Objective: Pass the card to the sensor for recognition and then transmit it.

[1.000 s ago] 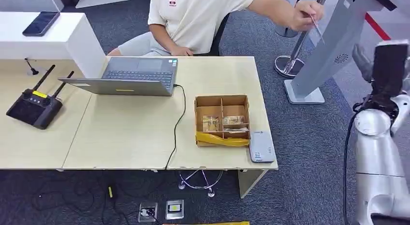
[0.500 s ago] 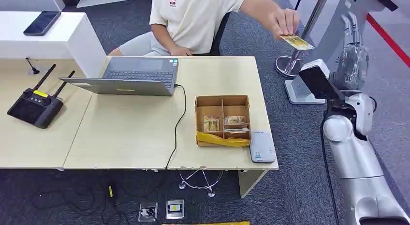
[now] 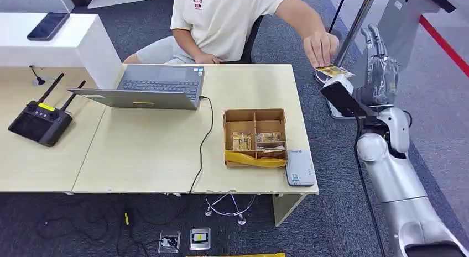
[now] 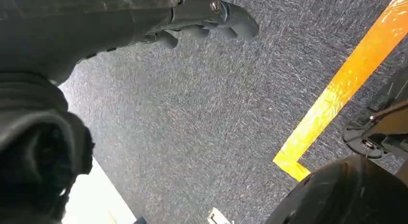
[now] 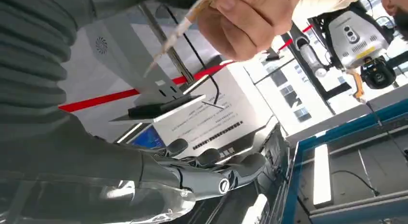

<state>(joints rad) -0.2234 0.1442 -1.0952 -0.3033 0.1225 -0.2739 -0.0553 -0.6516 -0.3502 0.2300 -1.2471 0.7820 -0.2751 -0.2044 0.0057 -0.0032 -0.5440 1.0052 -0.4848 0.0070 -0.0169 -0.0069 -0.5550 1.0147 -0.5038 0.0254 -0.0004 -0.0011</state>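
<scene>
Card (image 3: 334,70) is with the person, not the robot: pinched in the person's hand (image 3: 321,47) off the far right corner of the bench (image 3: 155,152), just beside the right robot hand (image 3: 379,69). Right wrist view shows the same card (image 5: 178,31) edge-on, angled down from the person's fingers (image 5: 250,21) toward the robot hand (image 5: 207,173).

Right robot hand is raised on its arm, fingers extended and apart, nothing in it. Left robot hand (image 4: 202,17) hangs over carpet, fingers open, nothing visible in them.

Handling, as a judgement:
- Card looks thin, light and fairly stiff; probably slick on the faces.
- Edge-on pickup is poor. Best to pinch across both flat faces, thumb on one side and fingers on the other, at the free end away from the person's fingers.
- Light grip should do; main risk is it sliding or rotating in the pinch.
- Leave most of the face exposed so the sensor can read it.

Reader (image 3: 299,167) lies flat at the bench's near right corner, touching the compartmented cardboard box (image 3: 254,136). Likely the target once the card is taken.
</scene>
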